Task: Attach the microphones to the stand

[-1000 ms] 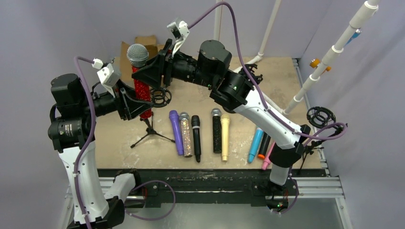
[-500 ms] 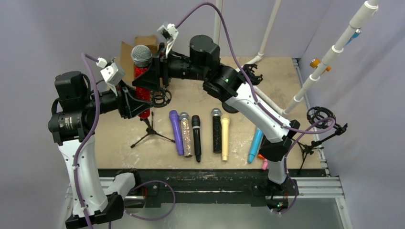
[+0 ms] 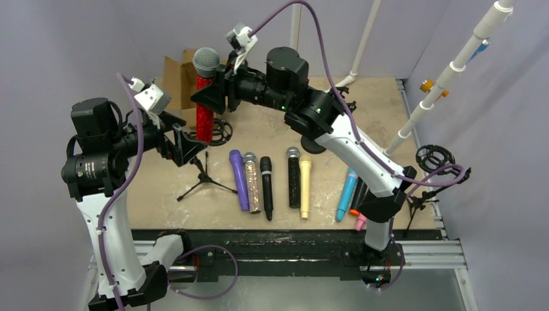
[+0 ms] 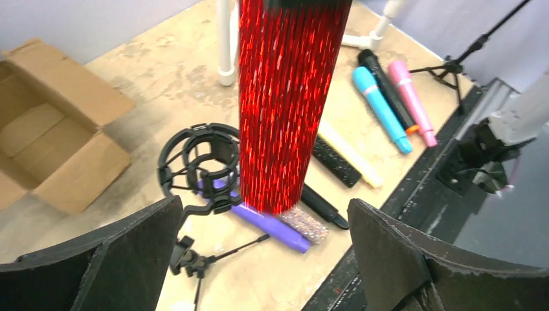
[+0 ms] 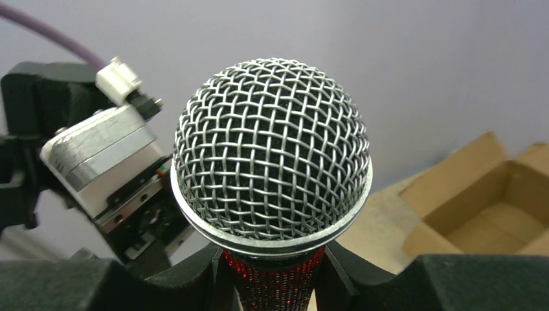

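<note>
The right fingers (image 5: 453,282) are clamped on the red microphone (image 3: 205,120) just under its mesh head, holding it upright, its lower end at 9 o'clock of the ring mount (image 3: 220,131) on the stand (image 3: 204,176). The left fingers (image 4: 129,253) stand wide apart, one on each side of the red barrel and clear of it. The other microphones (image 3: 267,188) lie in a row on the surface (image 3: 272,129) at 4 o'clock of the stand

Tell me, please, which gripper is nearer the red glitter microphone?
Right. The right gripper grips the red glitter microphone below its head; the left gripper stands open beside its lower end, apart.
</note>
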Action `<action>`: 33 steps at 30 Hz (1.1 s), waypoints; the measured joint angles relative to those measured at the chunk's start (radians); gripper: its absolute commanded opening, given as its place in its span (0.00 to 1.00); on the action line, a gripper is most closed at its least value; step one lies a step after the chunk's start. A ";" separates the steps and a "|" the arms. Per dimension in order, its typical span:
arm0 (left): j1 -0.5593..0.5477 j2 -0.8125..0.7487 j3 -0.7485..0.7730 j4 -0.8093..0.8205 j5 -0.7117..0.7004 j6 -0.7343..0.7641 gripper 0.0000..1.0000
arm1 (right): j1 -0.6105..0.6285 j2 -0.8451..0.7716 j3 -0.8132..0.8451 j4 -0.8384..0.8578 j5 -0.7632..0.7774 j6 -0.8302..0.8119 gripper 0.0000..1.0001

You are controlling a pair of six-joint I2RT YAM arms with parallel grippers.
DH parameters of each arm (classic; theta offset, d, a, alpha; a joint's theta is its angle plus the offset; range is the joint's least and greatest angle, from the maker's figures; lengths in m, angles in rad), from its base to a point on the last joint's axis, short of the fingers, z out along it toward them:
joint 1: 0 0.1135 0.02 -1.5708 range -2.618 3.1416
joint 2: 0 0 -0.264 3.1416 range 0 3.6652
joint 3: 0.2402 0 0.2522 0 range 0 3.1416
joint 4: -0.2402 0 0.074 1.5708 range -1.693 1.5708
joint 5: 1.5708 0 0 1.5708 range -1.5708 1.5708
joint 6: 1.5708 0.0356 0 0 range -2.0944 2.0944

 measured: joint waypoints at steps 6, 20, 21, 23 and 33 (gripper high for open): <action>0.000 0.012 0.041 -0.100 -0.145 0.142 1.00 | -0.014 -0.124 -0.125 0.056 0.185 -0.087 0.00; 0.000 0.087 -0.142 -0.099 -0.312 0.297 0.72 | -0.021 -0.154 -0.339 0.208 0.305 -0.105 0.00; 0.000 0.086 -0.146 -0.095 -0.312 0.304 0.71 | -0.021 -0.153 -0.344 0.216 0.305 -0.104 0.00; 0.000 0.087 -0.156 -0.084 -0.311 0.312 0.70 | -0.021 -0.153 -0.354 0.229 0.305 -0.101 0.00; 0.000 0.089 -0.225 -0.023 -0.291 0.330 0.56 | -0.021 -0.138 -0.366 0.279 0.307 -0.089 0.00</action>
